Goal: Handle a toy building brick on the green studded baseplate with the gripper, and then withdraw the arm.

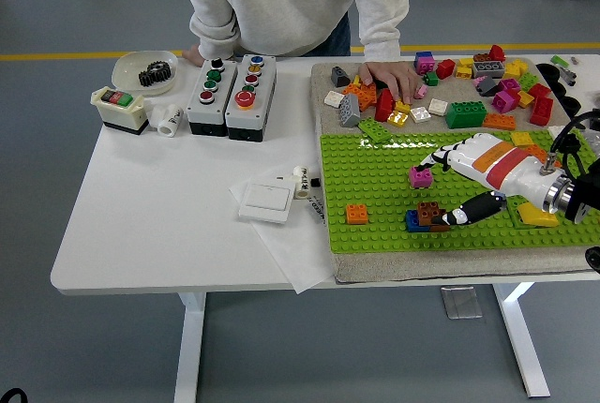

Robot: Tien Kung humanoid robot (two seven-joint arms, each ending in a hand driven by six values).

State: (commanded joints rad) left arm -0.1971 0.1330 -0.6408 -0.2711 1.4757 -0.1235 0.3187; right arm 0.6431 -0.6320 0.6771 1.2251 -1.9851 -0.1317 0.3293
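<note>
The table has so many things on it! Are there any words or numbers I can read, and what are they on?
Nothing can be read for sure.
Small white tag beside the white switch plate: dark print, too small and blurred to read.
Button boxes: coloured buttons, no readable labels.
Bricks on the green baseplate: no print visible.

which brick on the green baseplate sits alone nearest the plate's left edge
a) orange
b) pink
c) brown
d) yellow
a) The orange brick stands by itself toward the left side of the green baseplate, while the pink brick and the brown brick lie further right, close to the right hand.
</note>
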